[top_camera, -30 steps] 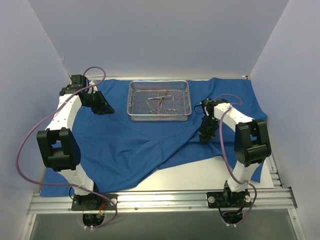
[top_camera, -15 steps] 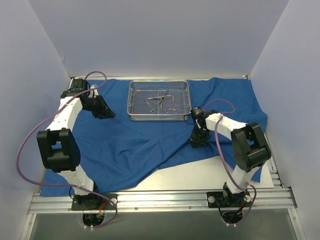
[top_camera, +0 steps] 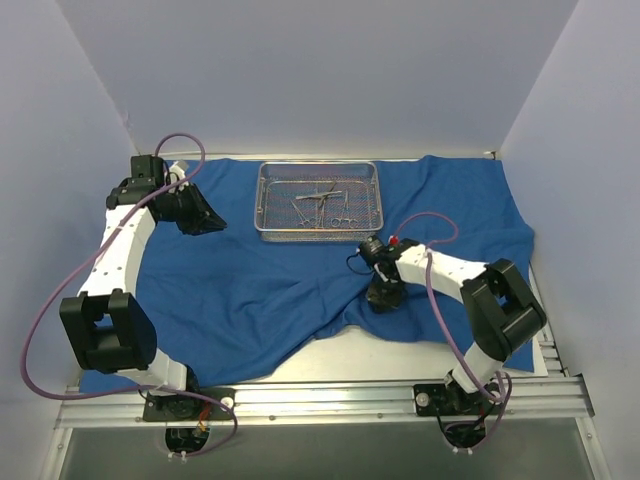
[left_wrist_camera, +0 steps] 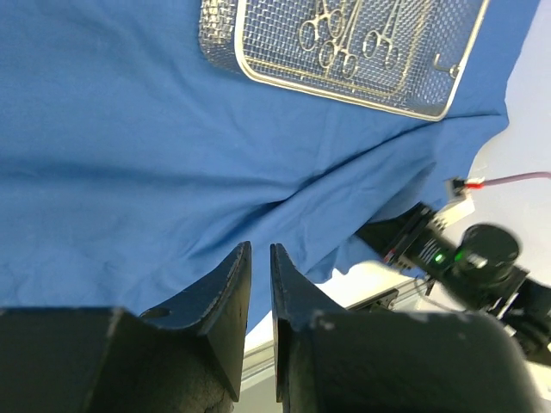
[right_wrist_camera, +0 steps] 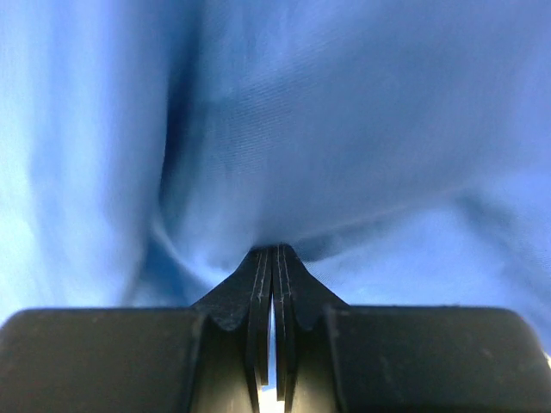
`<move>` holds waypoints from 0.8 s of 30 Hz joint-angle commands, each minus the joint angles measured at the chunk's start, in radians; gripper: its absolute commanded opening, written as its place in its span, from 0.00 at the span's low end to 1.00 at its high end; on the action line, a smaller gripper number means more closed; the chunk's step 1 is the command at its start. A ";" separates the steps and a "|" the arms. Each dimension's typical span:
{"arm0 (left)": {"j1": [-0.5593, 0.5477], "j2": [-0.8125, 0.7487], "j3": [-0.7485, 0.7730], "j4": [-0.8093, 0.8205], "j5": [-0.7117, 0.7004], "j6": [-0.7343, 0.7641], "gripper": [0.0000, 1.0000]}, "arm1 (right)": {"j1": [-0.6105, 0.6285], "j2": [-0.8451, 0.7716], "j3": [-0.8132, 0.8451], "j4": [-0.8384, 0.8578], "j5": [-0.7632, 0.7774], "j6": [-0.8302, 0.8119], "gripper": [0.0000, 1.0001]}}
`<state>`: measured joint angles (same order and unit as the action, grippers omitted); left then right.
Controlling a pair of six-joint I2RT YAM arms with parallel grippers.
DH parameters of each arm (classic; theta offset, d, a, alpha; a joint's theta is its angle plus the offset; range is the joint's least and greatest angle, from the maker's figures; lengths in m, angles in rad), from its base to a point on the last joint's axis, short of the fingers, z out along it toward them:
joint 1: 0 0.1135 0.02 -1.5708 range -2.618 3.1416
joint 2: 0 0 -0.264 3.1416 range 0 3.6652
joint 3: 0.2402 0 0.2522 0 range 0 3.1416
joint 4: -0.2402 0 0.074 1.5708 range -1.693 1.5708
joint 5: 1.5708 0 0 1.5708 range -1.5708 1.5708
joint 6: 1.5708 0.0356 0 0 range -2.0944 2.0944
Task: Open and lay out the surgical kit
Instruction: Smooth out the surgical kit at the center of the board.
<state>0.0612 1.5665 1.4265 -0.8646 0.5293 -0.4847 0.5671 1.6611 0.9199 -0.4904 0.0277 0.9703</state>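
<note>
The royal-blue cloth wrap (top_camera: 250,290) lies spread over most of the table, with a raised fold near the middle right. The silver wire-mesh tray (top_camera: 318,236) stands on it at the back centre and holds several steel ring-handled instruments (top_camera: 322,205). My right gripper (top_camera: 385,297) is shut on a pinch of the cloth (right_wrist_camera: 344,129) just near of the tray's right corner; in the right wrist view its tips (right_wrist_camera: 275,249) are closed into the fabric. My left gripper (top_camera: 210,222) hovers over the cloth at the back left, slightly open and empty (left_wrist_camera: 260,247). The tray (left_wrist_camera: 344,93) and instruments (left_wrist_camera: 331,34) show in the left wrist view.
Bare white table (top_camera: 420,350) shows at the front right beyond the cloth's edge. An aluminium rail (top_camera: 320,400) runs along the near edge. Enclosure walls stand on the left, back and right. The right arm's wrist (left_wrist_camera: 465,258) shows in the left wrist view.
My right gripper has moved left and nearer with the cloth pinched in it, dragging the fold along. My left gripper has drawn slightly back and left.
</note>
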 commanded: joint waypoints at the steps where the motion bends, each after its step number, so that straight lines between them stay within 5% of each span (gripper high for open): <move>1: 0.012 -0.052 0.000 0.000 0.009 0.027 0.24 | 0.103 0.039 -0.131 -0.223 -0.075 0.091 0.00; 8: 0.011 -0.111 -0.063 0.010 0.034 0.029 0.24 | 0.165 -0.194 -0.302 -0.336 -0.137 0.232 0.00; 15: 0.012 -0.149 -0.071 -0.024 0.041 0.043 0.24 | 0.105 -0.494 -0.285 -0.450 -0.063 0.280 0.02; 20: 0.012 -0.141 -0.063 -0.025 0.038 0.041 0.24 | 0.059 -0.384 -0.089 -0.438 0.044 0.150 0.08; 24: 0.014 -0.135 -0.061 -0.020 0.040 0.038 0.24 | -0.166 -0.214 -0.010 -0.393 0.106 -0.054 0.06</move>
<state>0.0673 1.4467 1.3445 -0.8833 0.5522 -0.4622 0.5182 1.3613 0.8799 -0.8520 0.0135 1.0790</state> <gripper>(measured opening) 0.240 0.063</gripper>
